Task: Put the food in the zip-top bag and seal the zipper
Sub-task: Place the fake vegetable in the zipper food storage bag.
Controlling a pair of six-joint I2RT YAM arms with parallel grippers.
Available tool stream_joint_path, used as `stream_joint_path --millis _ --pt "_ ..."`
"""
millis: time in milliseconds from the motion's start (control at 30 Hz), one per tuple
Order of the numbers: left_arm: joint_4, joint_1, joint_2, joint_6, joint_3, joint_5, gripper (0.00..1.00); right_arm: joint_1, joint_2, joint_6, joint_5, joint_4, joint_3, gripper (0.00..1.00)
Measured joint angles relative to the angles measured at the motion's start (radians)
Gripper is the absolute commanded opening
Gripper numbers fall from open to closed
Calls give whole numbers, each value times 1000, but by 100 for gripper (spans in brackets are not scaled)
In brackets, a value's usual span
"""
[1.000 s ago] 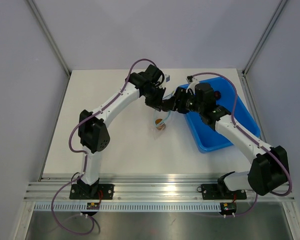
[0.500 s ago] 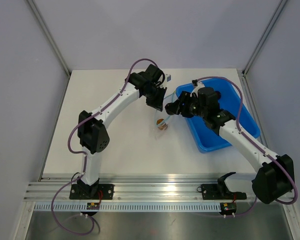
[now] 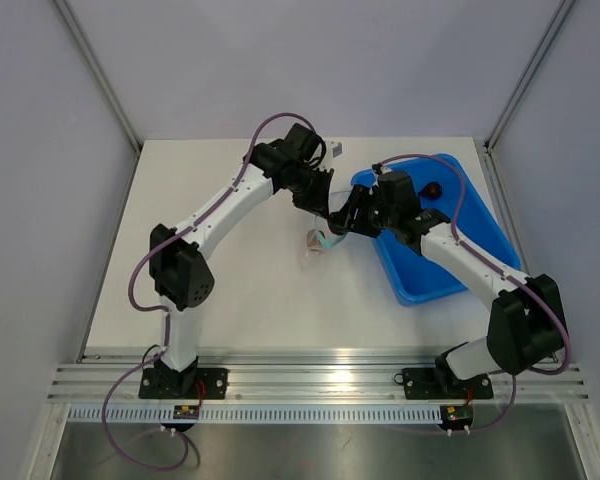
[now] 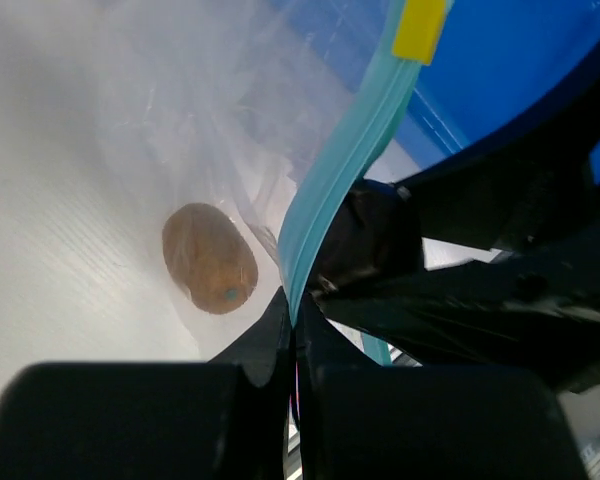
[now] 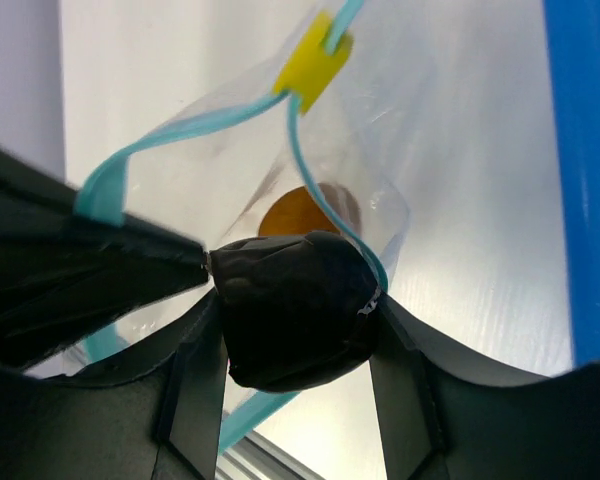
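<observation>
The zip-top bag (image 3: pixel 318 241) hangs over the white table, left of the tray. My left gripper (image 4: pixel 295 312) is shut on its teal zipper (image 4: pixel 332 178), below the yellow slider (image 4: pixel 420 26). An orange-brown piece of food (image 4: pixel 210 258) lies inside the clear pouch. My right gripper (image 5: pixel 295 300) is shut on a dark purplish-black piece of food (image 5: pixel 290 325), held at the bag's open mouth between the two zipper strips (image 5: pixel 105 185). The orange piece (image 5: pixel 288 213) shows just beyond it. Another dark piece (image 3: pixel 432 188) lies in the tray.
The big blue tray (image 3: pixel 460 268) sits on the right, its rim (image 5: pixel 580 150) close beside my right gripper. Both arms meet over the table's middle (image 3: pixel 332 215). Grey walls enclose the table, and a metal rail (image 3: pixel 310 382) runs along the near edge.
My right gripper has moved down at the bag's mouth, carrying the dark piece. The left gripper has kept its hold, and the bag has shifted slightly.
</observation>
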Motion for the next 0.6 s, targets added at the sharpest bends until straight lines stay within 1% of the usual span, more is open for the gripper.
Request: stream_joint_path --millis 133,233,333,367,467,600 --pt "6 -5 0 -5 0 32 0 3 53 8 61 -82 56 43" --pt "15 -5 0 -10 -3 55 0 4 80 10 113 -151 104 46" --pt "24 -9 -1 -19 -12 73 0 5 96 11 157 -206 153 64" --pt "25 -10 -1 -21 -14 76 0 5 100 11 166 -217 167 76" --pt "28 -11 -1 -24 -17 82 0 5 101 10 171 -226 185 89" --pt "17 -10 0 -25 -17 77 0 5 98 5 170 -230 185 90"
